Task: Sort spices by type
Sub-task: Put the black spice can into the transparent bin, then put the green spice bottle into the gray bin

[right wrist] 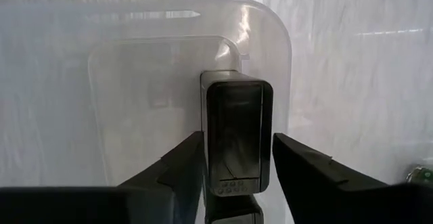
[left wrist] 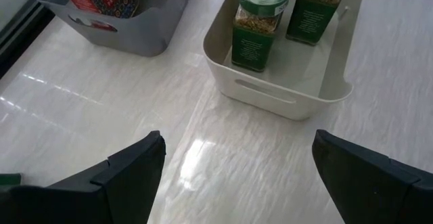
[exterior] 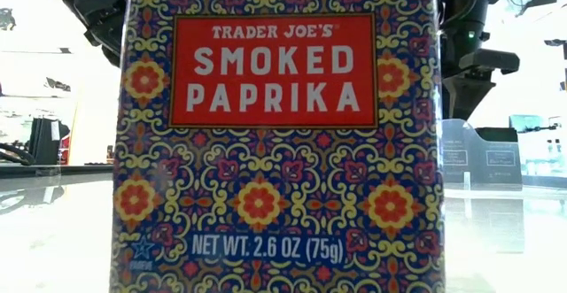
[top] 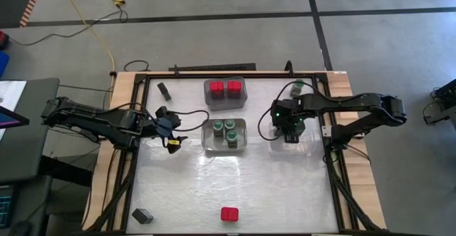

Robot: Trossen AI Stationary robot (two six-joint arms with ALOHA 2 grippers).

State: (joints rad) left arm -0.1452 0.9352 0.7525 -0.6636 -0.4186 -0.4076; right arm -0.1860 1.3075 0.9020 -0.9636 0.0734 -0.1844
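Right claw (right wrist: 233,158): my fingers flank the dark rectangular tin (right wrist: 237,132) over the clear plastic bin (right wrist: 270,34), gaps showing.
Left claw (left wrist: 237,176): spread, empty.
Risk: I'd tip the tin by retreating crooked.

A grey bin (top: 225,93) sat near the table's (top: 235,186) far edge, around the middle. Just nearer stood a white bin (top: 224,137), a narrow gap between them. A clear plastic bin (right wrist: 135,82) lay toward the right edge. A yellow cable (top: 100,36) trailed over the floor beyond the far-left corner.
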